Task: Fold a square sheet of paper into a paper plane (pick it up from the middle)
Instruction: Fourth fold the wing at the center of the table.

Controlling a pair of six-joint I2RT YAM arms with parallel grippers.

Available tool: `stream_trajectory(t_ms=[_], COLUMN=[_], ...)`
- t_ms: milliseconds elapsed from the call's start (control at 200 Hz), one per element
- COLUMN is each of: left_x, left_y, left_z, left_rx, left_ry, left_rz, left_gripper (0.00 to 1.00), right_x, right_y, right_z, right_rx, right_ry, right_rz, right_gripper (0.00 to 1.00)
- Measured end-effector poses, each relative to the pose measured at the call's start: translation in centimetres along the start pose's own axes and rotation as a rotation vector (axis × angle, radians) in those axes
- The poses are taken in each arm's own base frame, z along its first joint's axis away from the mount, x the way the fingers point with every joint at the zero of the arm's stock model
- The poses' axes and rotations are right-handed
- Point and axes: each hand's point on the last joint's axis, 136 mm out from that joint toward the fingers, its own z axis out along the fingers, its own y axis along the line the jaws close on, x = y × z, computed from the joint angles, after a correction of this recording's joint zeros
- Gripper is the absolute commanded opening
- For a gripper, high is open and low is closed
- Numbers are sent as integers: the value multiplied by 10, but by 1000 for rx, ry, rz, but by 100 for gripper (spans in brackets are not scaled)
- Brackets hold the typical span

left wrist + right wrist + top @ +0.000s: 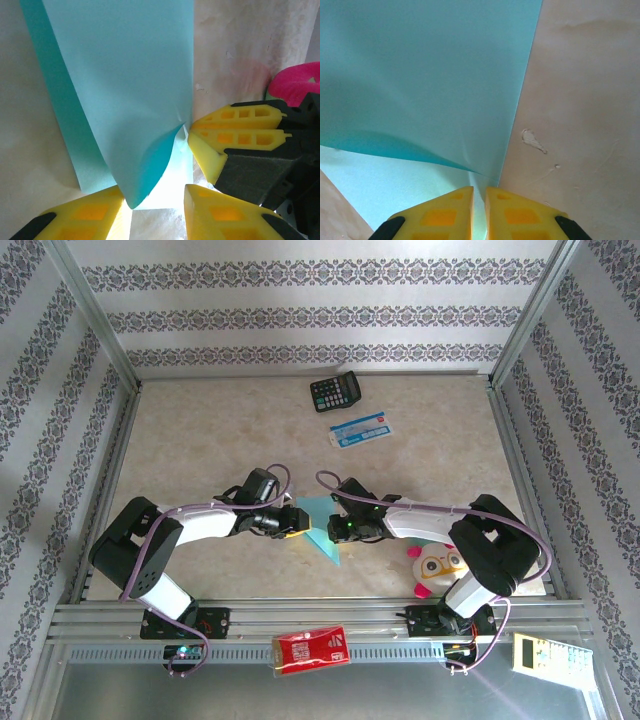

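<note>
Right hand (479,192): 2 yellow fingers pressed together on the straight edge of the sheet of paper (420,75), pinching it; left wrist view has the same pinch from the side, at the sheet's long right edge, paper dimpled there; left hand (153,196): fingers spread, 1 on each side of a curled-up flap; whether either pad touches the flap cannot be told.

Sheet, light turquoise and partly folded, lies on the tabletop (200,440) near the middle of the near half, between the 2 hands, 1 pointed corner aimed at the near edge; that corner sits short of the front rail, bare tabletop around it.

Open room: left side and middle of the tabletop bare; far side holds a black calculator (334,393) and, just in front of it, a blue-and-white card (361,430), both well apart from the hands; a white toy (440,565) lies near the right arm's base; metal frame posts and patterned walls bound 3 sides.

Hard to make out: in the top view both hands cover the sheet's middle; both wrist views cut the sheet off at the top; toy partly behind the right arm; a pink shape (295,82) is cut off at the frame edge, unidentified; a red packet (311,650) sits on the front rail.
</note>
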Motion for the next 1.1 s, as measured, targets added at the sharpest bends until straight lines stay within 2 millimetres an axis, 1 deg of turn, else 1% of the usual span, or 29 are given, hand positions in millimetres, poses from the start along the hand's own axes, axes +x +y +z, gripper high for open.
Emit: stream_trajectory(t_ms=[265,425,565,605,814,1099], left_x=[3,3,4,3,-2,-5], left_y=[-3,0,6,7,3,3], left_z=[0,4,9,10,11,13], left_rx=[20,12,-1,-3,6,14], left_ry=[20,28,41,43,32,22], left_rz=[54,75,73,73,91,98], left_gripper=[30,26,26,27,29,25], right_x=[-2,-2,-2,-2,-2,-3], right_y=[-2,-2,-2,-2,-2,-4], right_z=[0,0,0,0,0,-1], right_rx=[2,2,2,2,3,2], right_ry=[-3,-3,-3,-3,-3,-4], right_rz=[7,7,7,7,7,12], right_gripper=[16,15,15,15,15,15])
